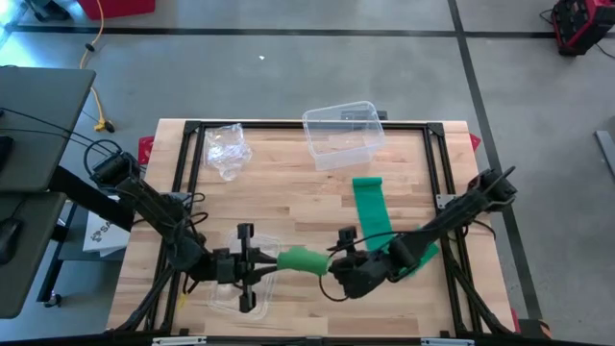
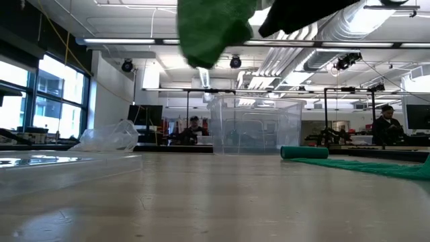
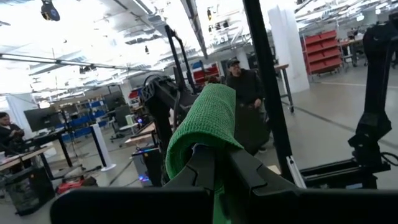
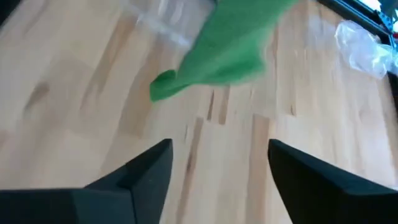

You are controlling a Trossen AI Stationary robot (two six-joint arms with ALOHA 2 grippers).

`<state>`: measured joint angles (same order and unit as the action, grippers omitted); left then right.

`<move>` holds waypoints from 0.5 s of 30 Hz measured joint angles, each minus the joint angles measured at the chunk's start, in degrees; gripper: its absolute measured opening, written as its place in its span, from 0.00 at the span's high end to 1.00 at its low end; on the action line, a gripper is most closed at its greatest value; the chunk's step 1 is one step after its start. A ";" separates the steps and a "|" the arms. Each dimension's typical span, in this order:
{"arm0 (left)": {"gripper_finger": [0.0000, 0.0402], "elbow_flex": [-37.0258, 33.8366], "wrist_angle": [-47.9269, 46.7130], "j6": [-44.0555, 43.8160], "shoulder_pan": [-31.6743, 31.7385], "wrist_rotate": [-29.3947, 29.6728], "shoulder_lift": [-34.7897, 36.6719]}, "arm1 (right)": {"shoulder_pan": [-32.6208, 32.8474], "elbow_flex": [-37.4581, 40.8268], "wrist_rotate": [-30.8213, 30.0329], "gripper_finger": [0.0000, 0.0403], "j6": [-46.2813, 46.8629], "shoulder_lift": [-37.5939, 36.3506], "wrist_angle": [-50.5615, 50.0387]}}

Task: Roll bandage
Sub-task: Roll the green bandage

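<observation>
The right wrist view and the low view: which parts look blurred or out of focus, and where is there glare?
Right wrist view: the green bandage and the wood table are smeared by motion blur. Low view: the bandage hanging at the top is soft, the near tabletop is out of focus with a pale sheen, and the ceiling lights glare. Left wrist view: bright ceiling washes out the upper left.

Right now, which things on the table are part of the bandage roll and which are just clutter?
In the job: green bandage, its bunched end gripped by the left gripper; right gripper, jaws open beside it.

Lying about: clear tub, crumpled plastic bag, clear lid under the left gripper.
</observation>
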<state>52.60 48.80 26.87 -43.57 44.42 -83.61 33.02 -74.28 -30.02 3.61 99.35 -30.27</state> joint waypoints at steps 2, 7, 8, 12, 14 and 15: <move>0.98 0.00 -0.02 -0.70 0.00 1.00 0.00 | 1.01 -0.45 0.76 0.36 -2.52 -0.02 -3.05; 0.98 0.00 0.06 -0.92 0.11 4.70 0.00 | 7.07 0.08 3.57 0.35 -11.03 0.13 -5.18; 0.98 0.00 0.04 -1.20 0.18 4.81 0.00 | 8.46 0.22 3.57 0.35 -12.78 0.29 -5.31; 0.98 0.00 -1.10 -3.29 0.65 4.81 0.00 | 12.72 0.24 1.59 0.35 -17.05 2.02 -2.35; 0.98 0.00 -3.01 -6.49 1.14 4.81 -0.39 | 13.74 0.24 1.19 0.35 -17.47 3.58 0.25; 0.98 0.00 -3.57 -8.42 1.35 4.83 -0.93 | 14.03 0.24 1.19 0.35 -17.22 4.43 1.39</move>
<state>52.60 45.23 18.45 -42.22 49.25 -84.54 47.06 -74.04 -28.83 -13.61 103.78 -28.88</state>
